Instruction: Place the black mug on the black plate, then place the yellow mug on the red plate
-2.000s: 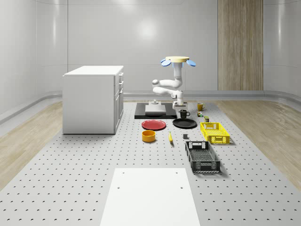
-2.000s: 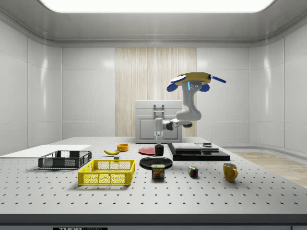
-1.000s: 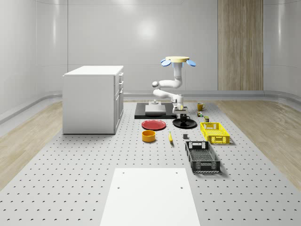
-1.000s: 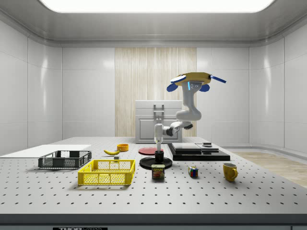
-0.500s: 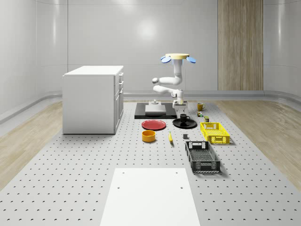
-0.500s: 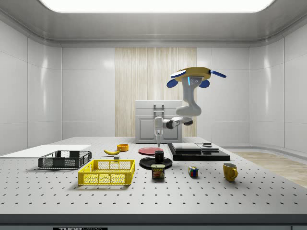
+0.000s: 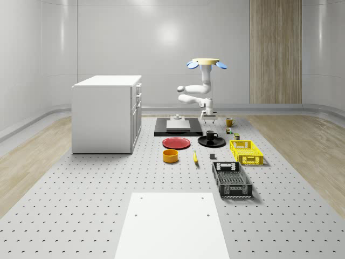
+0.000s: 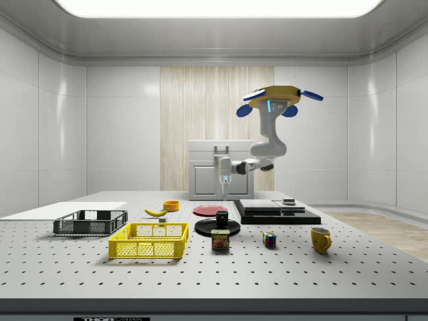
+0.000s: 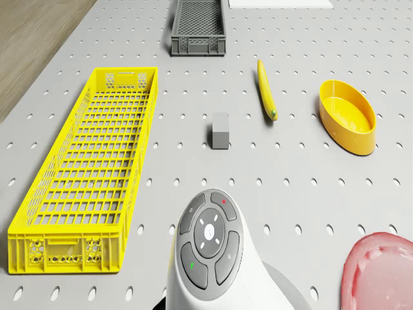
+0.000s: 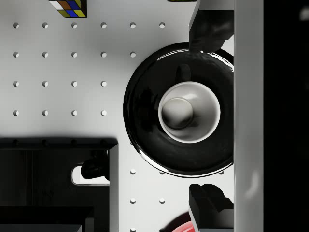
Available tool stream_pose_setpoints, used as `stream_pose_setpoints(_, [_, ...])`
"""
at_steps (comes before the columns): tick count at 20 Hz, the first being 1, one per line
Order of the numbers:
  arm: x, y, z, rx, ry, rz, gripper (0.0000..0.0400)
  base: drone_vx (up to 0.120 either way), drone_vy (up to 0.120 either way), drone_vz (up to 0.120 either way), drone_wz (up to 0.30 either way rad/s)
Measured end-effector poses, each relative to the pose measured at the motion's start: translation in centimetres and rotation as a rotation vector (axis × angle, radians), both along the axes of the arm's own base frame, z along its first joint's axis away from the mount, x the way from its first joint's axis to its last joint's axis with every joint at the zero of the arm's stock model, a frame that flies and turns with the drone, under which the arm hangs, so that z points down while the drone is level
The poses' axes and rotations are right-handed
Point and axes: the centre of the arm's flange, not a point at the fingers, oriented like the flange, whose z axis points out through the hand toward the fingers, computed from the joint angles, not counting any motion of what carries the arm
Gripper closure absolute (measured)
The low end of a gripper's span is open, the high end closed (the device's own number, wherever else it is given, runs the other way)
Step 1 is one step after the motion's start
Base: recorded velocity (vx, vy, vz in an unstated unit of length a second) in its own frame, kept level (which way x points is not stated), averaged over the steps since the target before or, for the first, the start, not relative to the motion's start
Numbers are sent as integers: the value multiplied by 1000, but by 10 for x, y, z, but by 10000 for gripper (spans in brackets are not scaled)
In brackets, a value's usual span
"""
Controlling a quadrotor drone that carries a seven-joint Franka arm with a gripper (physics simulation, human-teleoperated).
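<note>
Whole-scene view. The drone [image 7: 205, 63] hovers above the far part of the table [image 7: 108, 216], over the black plate [image 7: 212, 142] area. The black mug [image 7: 211, 135] stands on the black plate, right of frame centre, so the first placement reads as done. The end effector [image 7: 207, 114] hangs above the mug, apart from it. The step in hand is judged to be the transfer to the yellow mug [image 7: 229, 122], which stands beyond and to the right of the plate. The red plate [image 7: 177, 143] lies just left of the black plate.

Side view. The end effector [image 8: 224, 179] is at centre frame, well above the black mug [image 8: 222, 217]. The yellow mug [image 8: 320, 239] sits at lower right, with its handle toward the frame's right. Gain height before travelling sideways. A puzzle cube [image 8: 269, 240] and a food can [image 8: 220, 239] stand between plate and yellow mug; pass above them.

Drone view. A yellow crate [image 9: 90, 168] fills the left side, a yellow bowl [image 9: 347, 116] the upper right, with a banana [image 9: 266, 90] and a small grey block [image 9: 220, 130] between. None lies on the likely route.

Wrist view. The black mug [image 10: 189, 111] is centred on the black plate [image 10: 145, 116], right of centre. The two fingertips [image 10: 207, 29] stand wide, clear of the mug on either side, holding nothing. The black platform [image 10: 48, 183] at lower left is the nearest raised obstacle.
</note>
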Motion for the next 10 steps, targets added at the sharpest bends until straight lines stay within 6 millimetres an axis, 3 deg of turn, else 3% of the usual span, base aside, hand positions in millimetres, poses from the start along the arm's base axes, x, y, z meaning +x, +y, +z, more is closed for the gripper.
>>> stream_pose_setpoints(10, [0,0,0,0,0,0,0,-120,120,0,0])
